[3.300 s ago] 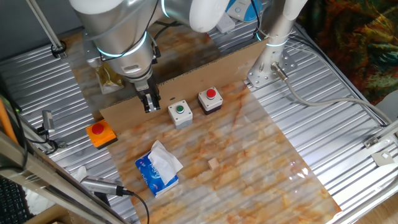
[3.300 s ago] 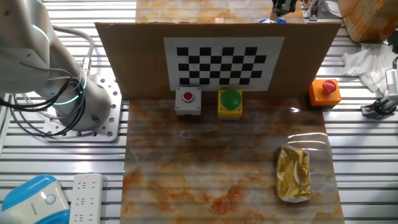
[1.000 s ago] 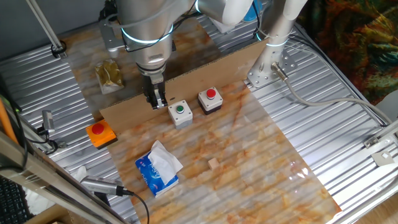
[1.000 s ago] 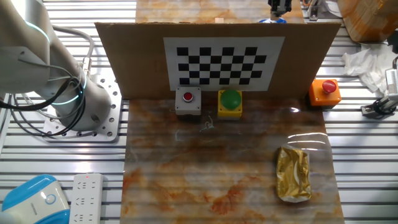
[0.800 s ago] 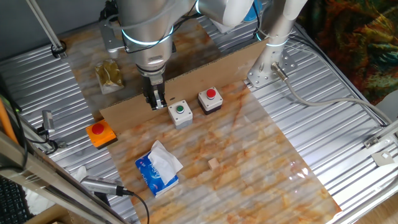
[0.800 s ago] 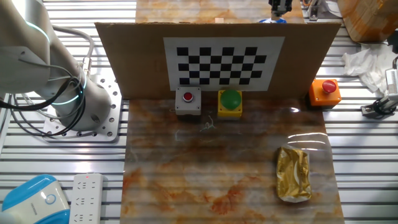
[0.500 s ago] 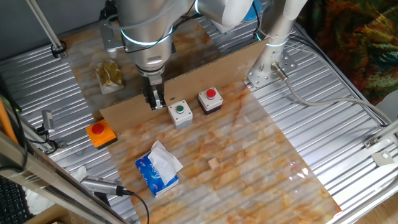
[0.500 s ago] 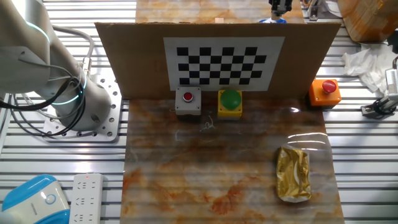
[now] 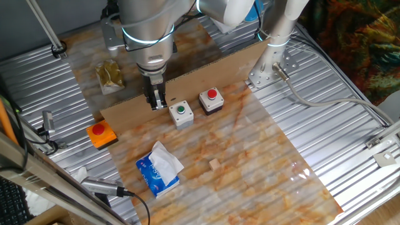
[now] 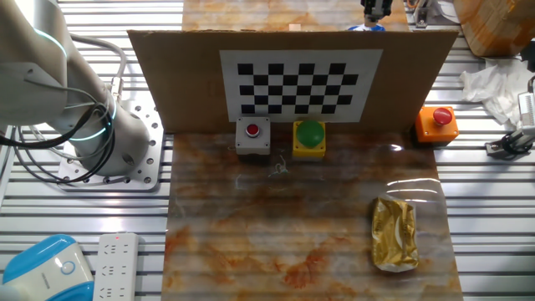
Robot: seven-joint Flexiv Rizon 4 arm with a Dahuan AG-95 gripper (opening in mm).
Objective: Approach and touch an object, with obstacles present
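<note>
My gripper (image 9: 155,105) points down with its fingers together and nothing between them. It hangs at the near face of the brown cardboard wall (image 9: 206,70), just left of a grey box with a green button (image 9: 181,114), and it does not touch the box. A grey box with a red button (image 9: 211,100) stands to the right of that one. In the other fixed view only a dark part of the gripper (image 10: 376,10) shows above the wall's top edge.
An orange box with a red button (image 9: 100,134) sits left, with a blue tissue pack (image 9: 159,169) and a small wooden cube (image 9: 215,164) nearer. A gold foil bag (image 9: 110,75) lies behind the wall. On the checkerboard side (image 10: 292,79) stand a red-button box (image 10: 252,136) and a green-button box (image 10: 310,138).
Since the earliest frames my arm has shifted right, bringing the gripper closer to the green-button box. Over the last second nothing has visibly moved.
</note>
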